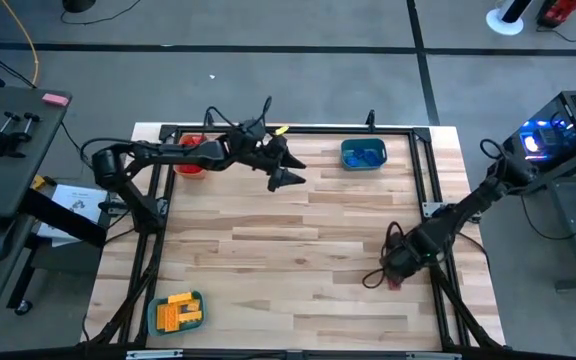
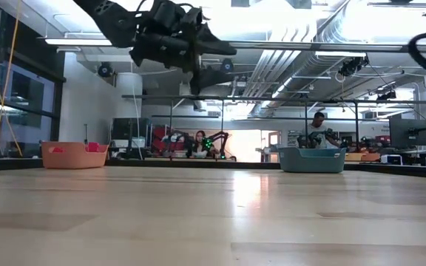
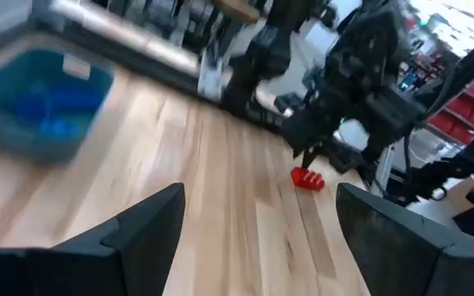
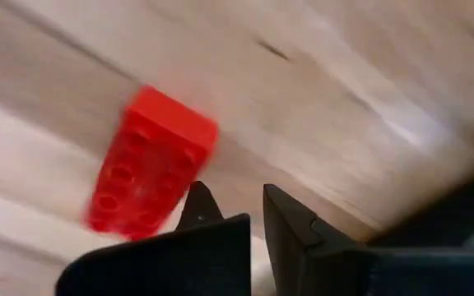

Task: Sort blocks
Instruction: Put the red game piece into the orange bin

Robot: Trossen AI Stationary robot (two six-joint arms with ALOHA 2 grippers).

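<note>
Wooden desk nearly cleared. Blue blocks sit in the teal tray, yellow blocks in the near-left tray, red ones in the orange tray. One red block remains loose on the desk, just beside the right gripper, fingers together, not holding it. Left gripper hangs spread wide and empty, raised over the far side. Judged: sorting almost finished.

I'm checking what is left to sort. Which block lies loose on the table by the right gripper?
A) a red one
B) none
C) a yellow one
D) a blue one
A: a red block lies on the wood just beside the right gripper, whose fingers are shut and empty.
</note>
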